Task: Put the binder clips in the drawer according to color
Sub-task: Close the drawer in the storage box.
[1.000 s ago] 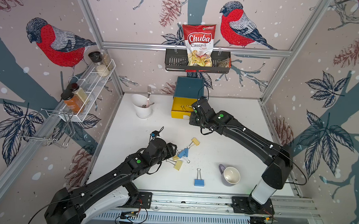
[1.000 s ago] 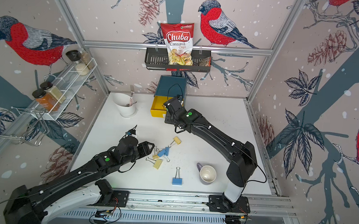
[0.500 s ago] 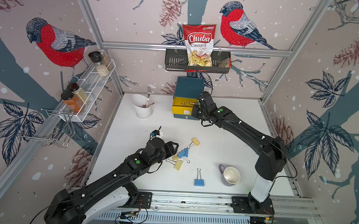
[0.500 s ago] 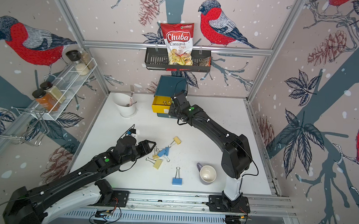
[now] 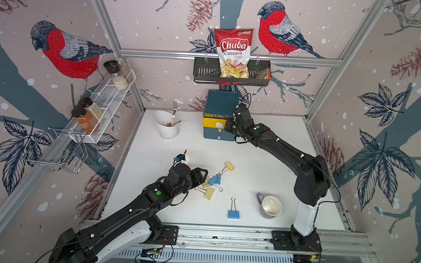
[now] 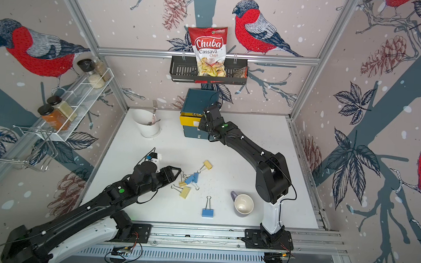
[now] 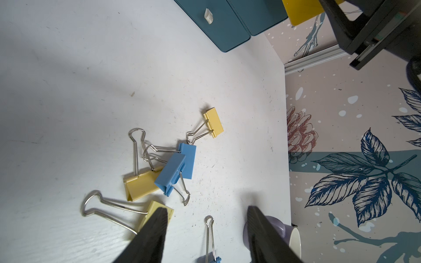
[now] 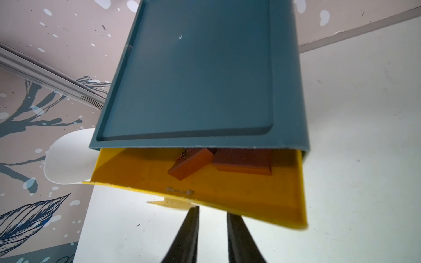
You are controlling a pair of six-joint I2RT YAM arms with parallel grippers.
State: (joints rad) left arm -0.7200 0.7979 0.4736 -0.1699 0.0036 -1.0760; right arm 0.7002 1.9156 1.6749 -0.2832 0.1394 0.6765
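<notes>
Yellow top drawer [image 5: 215, 123] further in

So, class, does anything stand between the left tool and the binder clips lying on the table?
Nothing visible does. The open left tool is right beside the binder clips, with only white table between them.

Low left arm [image 5: 134, 207], far-stretched right arm [image 5: 278, 146].
Empty left gripper [image 7: 207, 209], jaws wide; empty right gripper [image 8: 212, 211], jaws narrowly parted.
</notes>
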